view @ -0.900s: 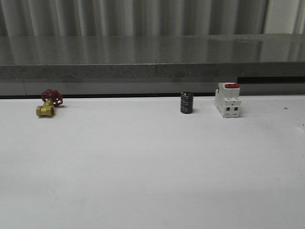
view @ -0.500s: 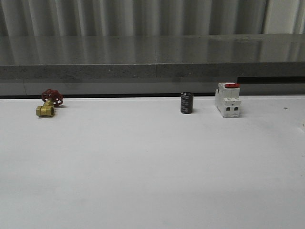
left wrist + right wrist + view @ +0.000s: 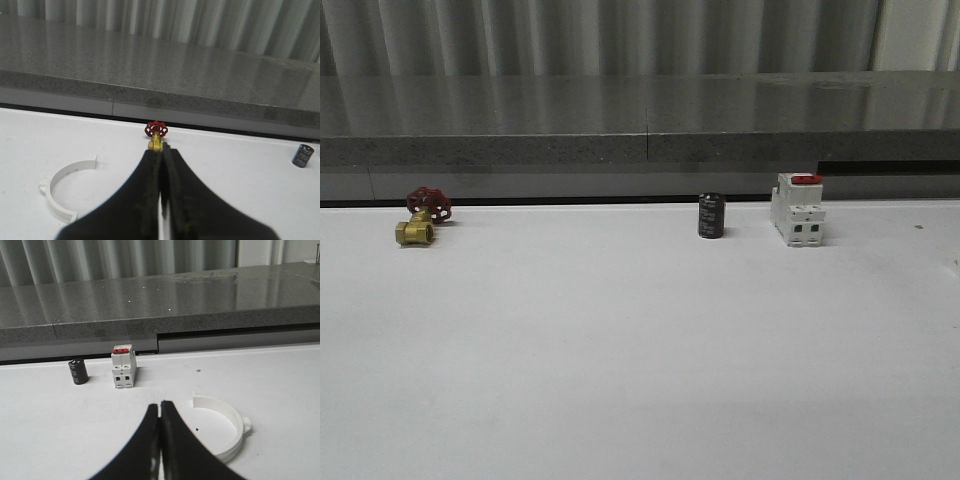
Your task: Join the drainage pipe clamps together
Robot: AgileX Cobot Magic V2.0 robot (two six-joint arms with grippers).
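Nothing has shifted over the last second: the brass valve (image 3: pixel 423 218), capacitor (image 3: pixel 711 216) and breaker (image 3: pixel 798 209) sit unmoved along the worktop's far edge. Both the left tool (image 3: pixel 161 165) and right tool (image 3: pixel 160 416) hover clenched and empty. One clamp half (image 3: pixel 67 186) lies beside the left tool, the other clamp half (image 3: pixel 223 423) beside the right, well apart, so joining has not begun.

Along the table's (image 3: pixel 620 350) far edge stand a brass valve (image 3: pixel 423 217) (red handwheel), a black cylinder (image 3: pixel 711 216) and a red-topped white block (image 3: pixel 798 209).
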